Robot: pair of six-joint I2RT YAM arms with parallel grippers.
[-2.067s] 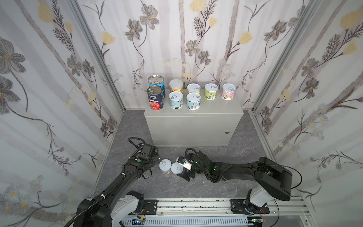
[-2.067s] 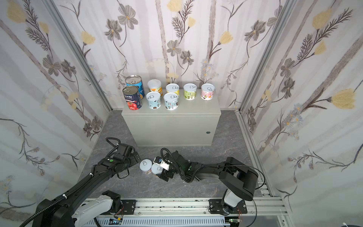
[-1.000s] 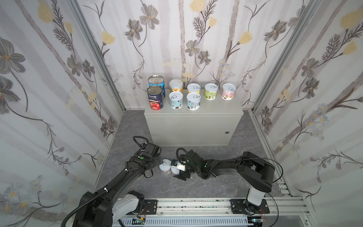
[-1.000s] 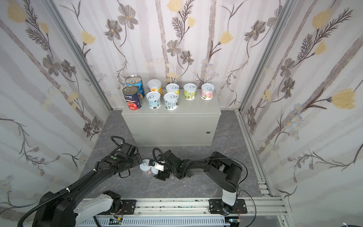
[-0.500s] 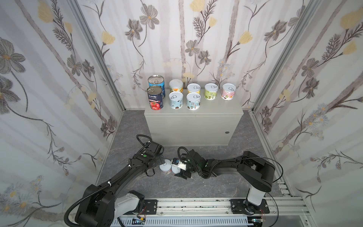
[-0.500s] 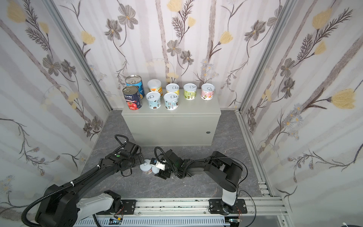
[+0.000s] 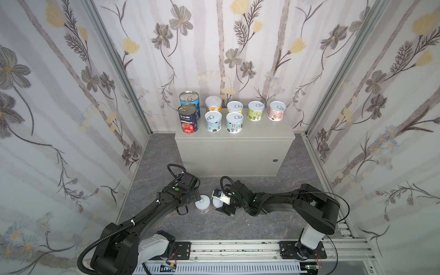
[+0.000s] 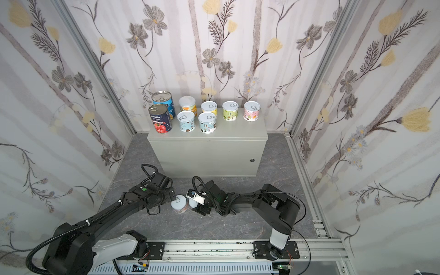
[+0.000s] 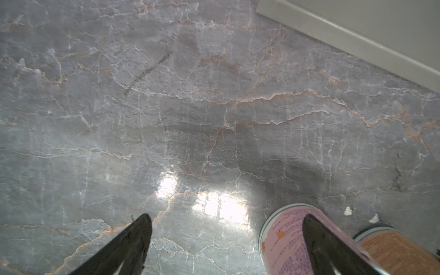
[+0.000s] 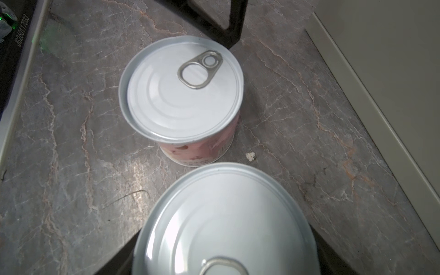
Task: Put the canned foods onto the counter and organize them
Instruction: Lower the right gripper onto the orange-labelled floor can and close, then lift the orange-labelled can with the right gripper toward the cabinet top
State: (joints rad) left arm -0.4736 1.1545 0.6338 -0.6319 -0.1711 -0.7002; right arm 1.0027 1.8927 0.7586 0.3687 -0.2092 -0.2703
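Two short pale-lidded cans stand on the dark marbled floor in front of the counter [image 7: 262, 129]. My right gripper [image 7: 219, 204] is shut on the orange-labelled can [image 7: 216, 202], whose lid [image 10: 226, 221] fills the space between its jaws. The pink-labelled can [image 7: 202, 205] stands right beside it, upright, with its pull tab showing [image 10: 182, 95]. My left gripper [image 9: 227, 217] is open low over the floor next to the pink can [image 9: 283, 242]; one finger [image 9: 319, 238] crosses in front of that can, and only floor lies between the jaws. Several cans stand in two rows on the counter's left and back.
The counter's grey front [image 8: 207, 157] with its small lock [image 8: 252, 160] rises just behind both grippers. Floral walls close in the sides and back. The rail with both arm bases [image 7: 238, 248] runs along the front. The counter's front right top is bare.
My right gripper's jaws have closed on the orange-labelled can. My left gripper has edged nearer to the pink can and stays open.
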